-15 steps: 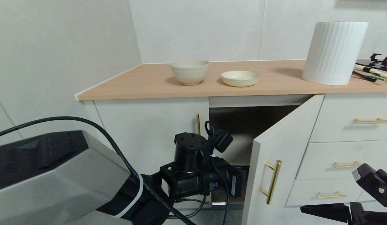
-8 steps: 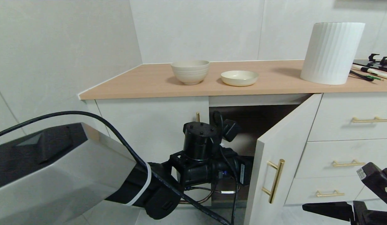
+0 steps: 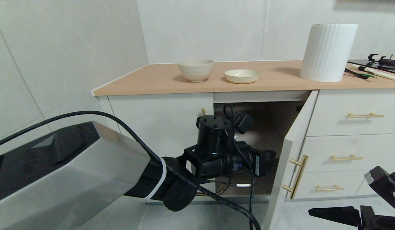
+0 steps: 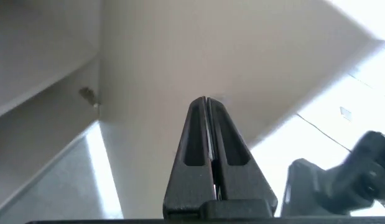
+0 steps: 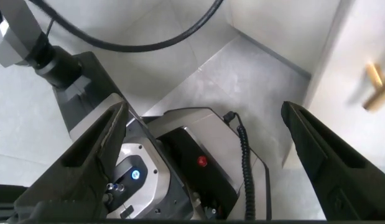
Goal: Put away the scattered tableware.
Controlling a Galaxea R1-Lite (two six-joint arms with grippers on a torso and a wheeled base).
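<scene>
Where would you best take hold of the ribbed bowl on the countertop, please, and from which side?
Probably the rim of the ribbed bowl, from above, one finger inside and one outside the near wall. It stands upright with its mouth open, its rounded sides taper downward, and the shallow dish sits apart on the countertop, leaving room.

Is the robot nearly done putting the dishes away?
Not nearly. Done: the cupboard door is open. In hand: nothing. The left tool is shut and empty by the opening, and the right tool is open and empty down low. Left: the bowl and the dish both sit on the counter, not yet put away.
</scene>
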